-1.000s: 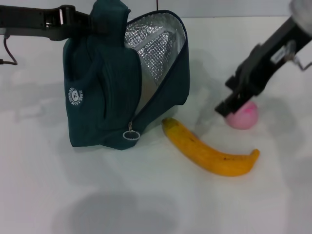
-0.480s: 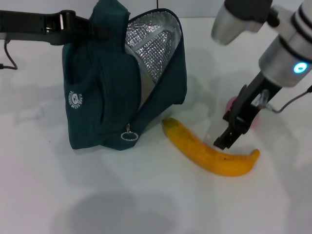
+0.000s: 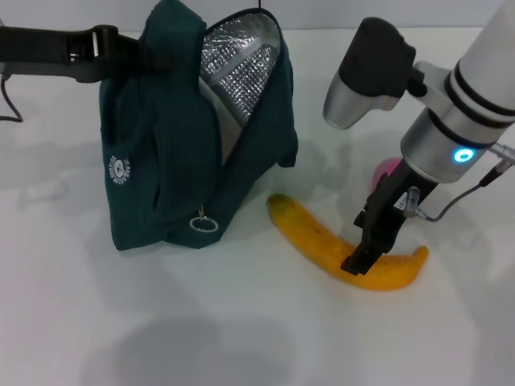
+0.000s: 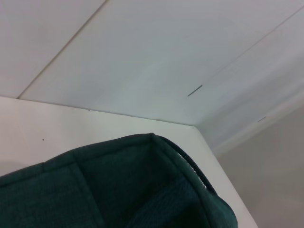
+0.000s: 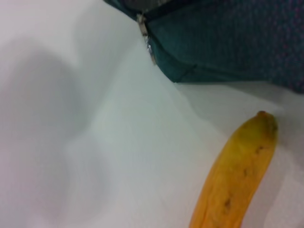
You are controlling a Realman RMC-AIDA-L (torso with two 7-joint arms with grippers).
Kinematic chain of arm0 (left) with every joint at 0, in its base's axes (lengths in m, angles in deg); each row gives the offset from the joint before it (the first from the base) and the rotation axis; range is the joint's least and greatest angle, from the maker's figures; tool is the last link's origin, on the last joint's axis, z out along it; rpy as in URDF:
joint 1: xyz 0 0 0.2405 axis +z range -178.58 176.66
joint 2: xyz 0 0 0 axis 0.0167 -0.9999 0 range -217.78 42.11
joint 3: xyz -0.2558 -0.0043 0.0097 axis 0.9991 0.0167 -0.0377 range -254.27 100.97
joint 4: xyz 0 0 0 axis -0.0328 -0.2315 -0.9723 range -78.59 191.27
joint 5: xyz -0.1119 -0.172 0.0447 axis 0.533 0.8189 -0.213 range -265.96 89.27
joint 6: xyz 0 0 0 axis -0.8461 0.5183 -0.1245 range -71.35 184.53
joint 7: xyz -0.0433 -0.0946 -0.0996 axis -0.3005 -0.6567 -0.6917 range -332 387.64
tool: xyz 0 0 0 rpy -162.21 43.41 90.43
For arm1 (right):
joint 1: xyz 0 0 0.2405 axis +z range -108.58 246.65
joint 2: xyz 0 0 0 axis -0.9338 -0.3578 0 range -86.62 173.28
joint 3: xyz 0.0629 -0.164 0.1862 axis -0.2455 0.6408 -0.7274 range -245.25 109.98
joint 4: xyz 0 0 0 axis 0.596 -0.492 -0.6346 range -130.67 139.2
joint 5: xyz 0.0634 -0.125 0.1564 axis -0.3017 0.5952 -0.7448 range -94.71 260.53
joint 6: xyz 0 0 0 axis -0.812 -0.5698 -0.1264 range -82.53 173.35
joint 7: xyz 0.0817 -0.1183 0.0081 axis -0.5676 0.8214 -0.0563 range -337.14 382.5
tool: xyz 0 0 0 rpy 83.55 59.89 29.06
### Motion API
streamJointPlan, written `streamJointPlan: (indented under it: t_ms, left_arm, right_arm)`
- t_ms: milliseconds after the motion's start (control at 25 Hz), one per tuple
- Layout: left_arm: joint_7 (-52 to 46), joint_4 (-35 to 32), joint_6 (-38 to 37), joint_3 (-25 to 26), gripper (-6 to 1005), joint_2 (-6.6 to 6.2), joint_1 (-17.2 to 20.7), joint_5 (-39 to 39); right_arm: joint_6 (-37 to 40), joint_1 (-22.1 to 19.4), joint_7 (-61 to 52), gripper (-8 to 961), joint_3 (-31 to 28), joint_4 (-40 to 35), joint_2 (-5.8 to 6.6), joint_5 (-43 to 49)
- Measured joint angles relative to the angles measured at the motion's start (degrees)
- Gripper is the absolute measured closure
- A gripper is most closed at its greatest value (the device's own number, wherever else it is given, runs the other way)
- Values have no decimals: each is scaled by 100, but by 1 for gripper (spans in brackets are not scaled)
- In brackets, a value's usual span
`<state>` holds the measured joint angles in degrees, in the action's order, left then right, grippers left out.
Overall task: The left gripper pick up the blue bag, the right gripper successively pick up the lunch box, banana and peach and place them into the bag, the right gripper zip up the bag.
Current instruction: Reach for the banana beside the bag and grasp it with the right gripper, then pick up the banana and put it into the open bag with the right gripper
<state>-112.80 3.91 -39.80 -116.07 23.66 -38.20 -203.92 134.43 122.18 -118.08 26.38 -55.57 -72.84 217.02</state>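
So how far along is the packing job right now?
The left gripper holds the blue bag up, unzipped. The lunch box is not on the table, so it may already be inside, though the pictures do not show it. The right gripper is down on the banana. The peach and zipping remain.

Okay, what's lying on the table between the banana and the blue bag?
Nothing. In the head view, only bare white table separates the banana from the blue bag. The right wrist view shows the same bare gap.
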Motion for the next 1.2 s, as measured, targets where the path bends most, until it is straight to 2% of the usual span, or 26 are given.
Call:
streamJointPlan:
  t_ms: [400,560,1000,1200]
  left_arm:
    - [14,6,20,-1,917,-15,9,-8]
    - [26,5,23,3,916,-15,-5,-10]
    - [33,5,26,8,915,-15,-29,-10]
    - [34,5,40,14,915,-40,11,-9]
  right_arm:
    - [-408,9,15,185,665,130,-2,-126]
    - [-472,9,14,185,764,130,-2,-156]
    - [-502,72,14,259,1042,123,-2,-146]
    - [-532,12,15,348,982,-49,21,-161]
